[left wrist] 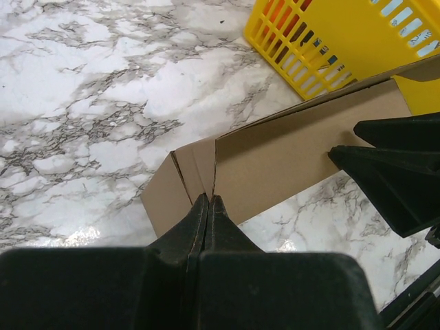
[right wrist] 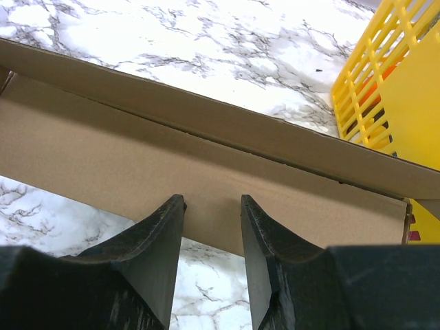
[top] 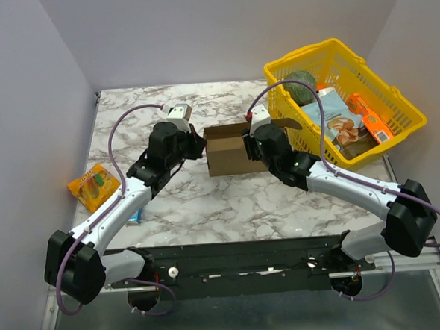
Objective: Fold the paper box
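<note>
The paper box [top: 225, 151] lies partly folded mid-counter [top: 208, 207], just beside the yellow plastic basket [top: 300, 53]. The left end effector [left wrist: 208, 203] has its fingers pressed together, against the box's left corner fold. The right end effector [right wrist: 212, 206] has its fingers apart, against the long cardboard wall near its middle.

Paper box [top: 225, 153] lies mid-table, basket [top: 285, 100] behind its right, packet [top: 94, 184] far left
</note>
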### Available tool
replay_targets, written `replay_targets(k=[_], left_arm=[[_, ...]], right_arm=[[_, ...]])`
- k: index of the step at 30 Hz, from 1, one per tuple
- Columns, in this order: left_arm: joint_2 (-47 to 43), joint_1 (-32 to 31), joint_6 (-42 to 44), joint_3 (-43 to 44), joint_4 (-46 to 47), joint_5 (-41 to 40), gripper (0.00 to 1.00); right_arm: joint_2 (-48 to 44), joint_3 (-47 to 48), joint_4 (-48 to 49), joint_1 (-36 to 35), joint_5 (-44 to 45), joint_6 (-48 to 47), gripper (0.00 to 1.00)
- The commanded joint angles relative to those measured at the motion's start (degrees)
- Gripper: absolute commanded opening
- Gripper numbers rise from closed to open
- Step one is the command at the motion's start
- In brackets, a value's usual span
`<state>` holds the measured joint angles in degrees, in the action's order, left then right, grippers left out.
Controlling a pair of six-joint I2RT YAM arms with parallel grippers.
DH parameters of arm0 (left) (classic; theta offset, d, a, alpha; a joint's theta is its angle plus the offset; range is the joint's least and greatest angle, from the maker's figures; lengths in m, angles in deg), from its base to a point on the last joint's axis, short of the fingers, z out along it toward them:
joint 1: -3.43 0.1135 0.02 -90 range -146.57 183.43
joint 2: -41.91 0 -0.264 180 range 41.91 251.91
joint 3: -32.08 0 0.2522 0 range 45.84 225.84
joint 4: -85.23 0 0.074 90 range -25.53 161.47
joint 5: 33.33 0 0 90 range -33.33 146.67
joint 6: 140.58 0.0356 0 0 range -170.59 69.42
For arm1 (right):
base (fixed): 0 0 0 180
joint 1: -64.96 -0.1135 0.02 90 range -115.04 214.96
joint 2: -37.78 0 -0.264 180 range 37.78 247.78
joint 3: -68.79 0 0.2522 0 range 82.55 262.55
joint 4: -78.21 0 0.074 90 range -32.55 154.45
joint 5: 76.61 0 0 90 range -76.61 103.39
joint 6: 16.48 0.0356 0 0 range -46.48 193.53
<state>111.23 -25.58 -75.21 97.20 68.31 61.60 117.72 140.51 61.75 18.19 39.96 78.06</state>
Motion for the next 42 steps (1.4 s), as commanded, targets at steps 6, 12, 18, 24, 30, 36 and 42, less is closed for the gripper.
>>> replay_targets(k=[6,12,18,24,30,36,42], left_arm=[[3.9,-3.3,2.8,-4.3,-15.3,-6.1,0.00],[4.6,-4.3,2.0,-5.2,-16.4,-8.8,0.00],[5.6,-4.6,0.8,-7.1,-15.6,-9.0,0.00],[5.3,-4.6,-0.9,-9.7,-14.1,-9.2,0.00],[4.4,-4.7,-1.2,-11.1,-14.3,-12.0,0.00],[1.3,-4.7,-1.0,-10.0,-12.6,-10.4,0.00],[1.4,-4.7,-2.2,-4.1,-12.8,-6.4,0.00]], right_arm=[[3.0,-1.6,-10.0,-0.3,-2.2,0.6,0.47],[3.2,-1.3,-10.0,-0.3,-2.6,0.6,0.47],[3.1,-1.4,-9.9,-0.3,-2.5,0.7,0.47],[3.0,-1.7,-9.8,-0.3,-2.3,0.7,0.47],[2.9,-1.8,-9.9,-0.3,-2.3,0.8,0.47],[3.1,-1.7,-9.8,-0.3,-2.5,0.7,0.47],[2.6,-2.0,-10.0,-0.3,-2.4,0.9,0.47]])
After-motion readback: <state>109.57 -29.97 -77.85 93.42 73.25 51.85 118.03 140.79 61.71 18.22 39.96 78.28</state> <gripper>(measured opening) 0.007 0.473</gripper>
